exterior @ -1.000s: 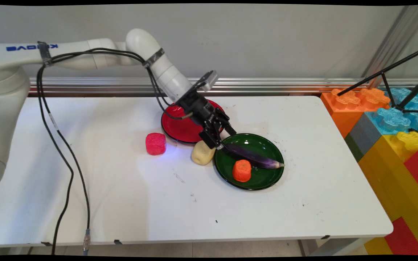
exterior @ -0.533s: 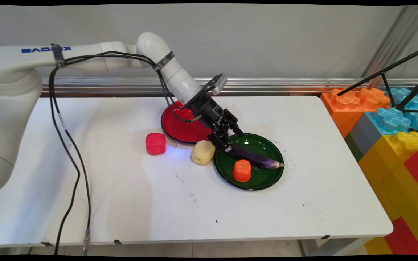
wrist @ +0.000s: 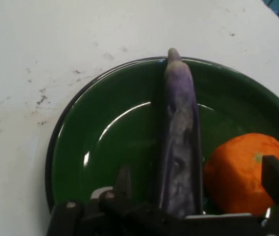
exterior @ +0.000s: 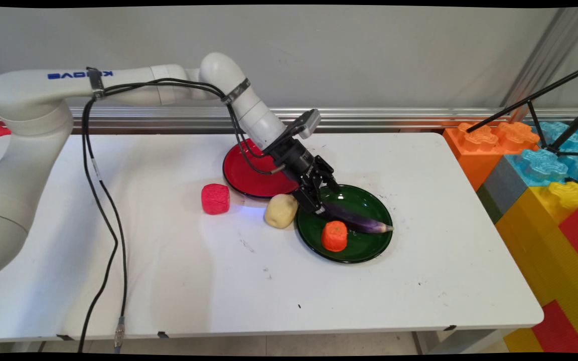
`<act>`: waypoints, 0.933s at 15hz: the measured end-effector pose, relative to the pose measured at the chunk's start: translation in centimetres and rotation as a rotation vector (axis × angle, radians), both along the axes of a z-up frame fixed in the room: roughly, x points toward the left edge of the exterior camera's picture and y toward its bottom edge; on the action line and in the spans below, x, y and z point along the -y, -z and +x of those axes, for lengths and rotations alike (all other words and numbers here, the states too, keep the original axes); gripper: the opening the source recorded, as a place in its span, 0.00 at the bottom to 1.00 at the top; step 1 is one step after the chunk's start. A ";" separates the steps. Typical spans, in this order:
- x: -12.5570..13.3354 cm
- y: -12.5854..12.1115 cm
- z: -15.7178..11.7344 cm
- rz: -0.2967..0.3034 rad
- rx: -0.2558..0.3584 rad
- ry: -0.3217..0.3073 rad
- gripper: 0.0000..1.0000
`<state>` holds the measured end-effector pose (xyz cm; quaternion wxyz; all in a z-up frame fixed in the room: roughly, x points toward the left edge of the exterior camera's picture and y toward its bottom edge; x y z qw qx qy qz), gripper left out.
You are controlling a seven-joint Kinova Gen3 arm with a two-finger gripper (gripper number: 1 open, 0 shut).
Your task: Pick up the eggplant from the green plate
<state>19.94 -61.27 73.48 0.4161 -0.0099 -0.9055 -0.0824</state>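
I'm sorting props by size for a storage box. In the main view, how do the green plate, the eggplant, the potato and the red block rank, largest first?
1. green plate
2. eggplant, long but thin
3. potato and red block: they look about alike, so I won't rank them.

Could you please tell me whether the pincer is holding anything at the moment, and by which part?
Nothing is held. The pincer is open, its fingers either side of the near end of the purple eggplant, which lies on the green plate.
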 end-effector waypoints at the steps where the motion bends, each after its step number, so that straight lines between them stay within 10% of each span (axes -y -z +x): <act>1: 0.2 0.2 -0.2 -0.004 0.000 0.003 1.00; 14: 1.4 2.6 -0.5 -0.041 0.017 0.037 1.00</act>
